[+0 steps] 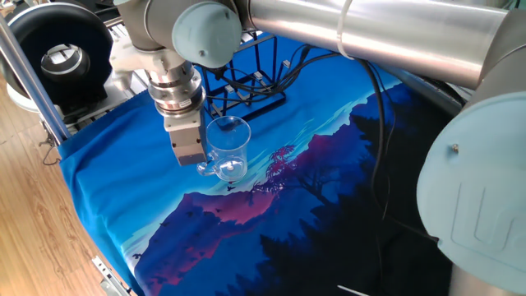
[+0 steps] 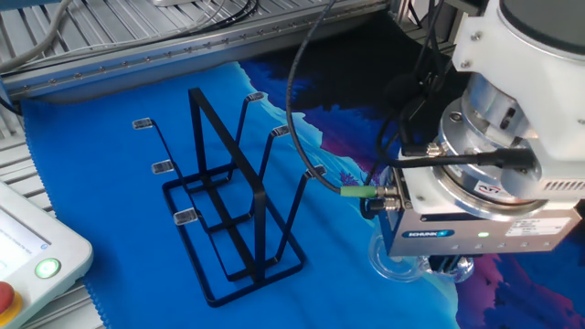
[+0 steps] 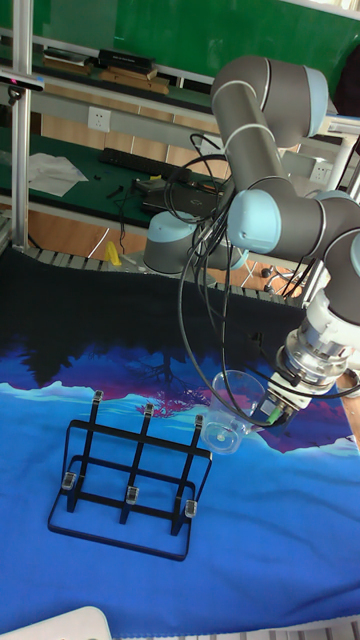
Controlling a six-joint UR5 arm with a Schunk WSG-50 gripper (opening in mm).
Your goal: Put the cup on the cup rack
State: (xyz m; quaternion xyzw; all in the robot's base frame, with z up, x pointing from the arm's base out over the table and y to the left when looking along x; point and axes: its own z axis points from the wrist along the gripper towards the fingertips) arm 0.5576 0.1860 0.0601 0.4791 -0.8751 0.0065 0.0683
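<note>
One cup (image 1: 228,146) upright, seemingly empty, beside end effector (image 1: 191,154)

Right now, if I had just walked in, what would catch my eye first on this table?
Probably the big silver and pale blue robot arm reaching down over a bright blue cloth printed with dark mountains. Its gripper sits right beside a small clear glass cup standing upright on the cloth. Further along stands a black wire cup rack with upright pegs and nothing hanging on it.
</note>
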